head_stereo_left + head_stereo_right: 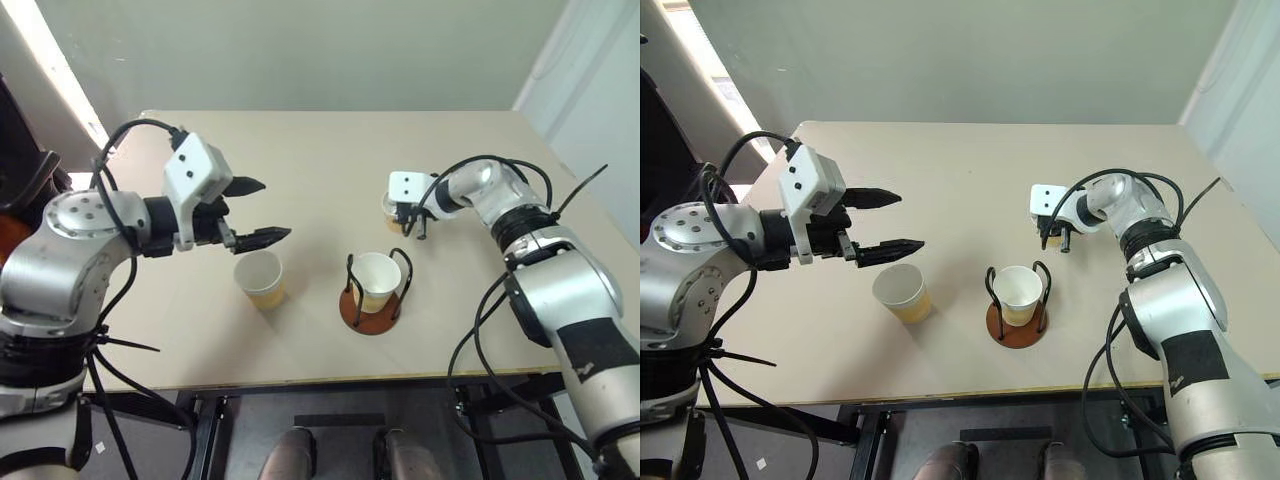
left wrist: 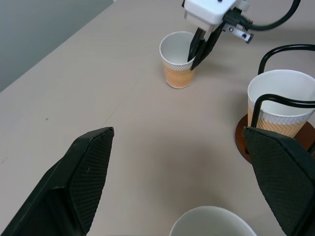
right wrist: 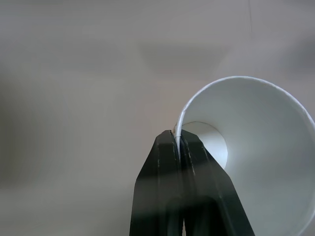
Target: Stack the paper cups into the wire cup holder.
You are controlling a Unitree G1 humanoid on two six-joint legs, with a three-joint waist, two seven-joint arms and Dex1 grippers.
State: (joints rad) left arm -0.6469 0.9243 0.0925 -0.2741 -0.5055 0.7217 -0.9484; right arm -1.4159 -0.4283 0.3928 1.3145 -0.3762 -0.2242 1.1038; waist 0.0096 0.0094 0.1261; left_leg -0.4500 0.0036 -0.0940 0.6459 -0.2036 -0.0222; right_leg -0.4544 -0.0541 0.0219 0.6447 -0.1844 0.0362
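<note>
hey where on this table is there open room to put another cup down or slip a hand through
The widest bare stretch of the table is its far half, beyond both claws. There is also bare room along the near edge, left of the loose cup. It is crowded mid-table: the loose cup, the wire cup holder with its cup inside, and the right claw shut on the third cup.

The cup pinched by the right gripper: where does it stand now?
On the table's far right part, the cup stands beyond the wire cup holder, its rim pinched by the right gripper.
</note>
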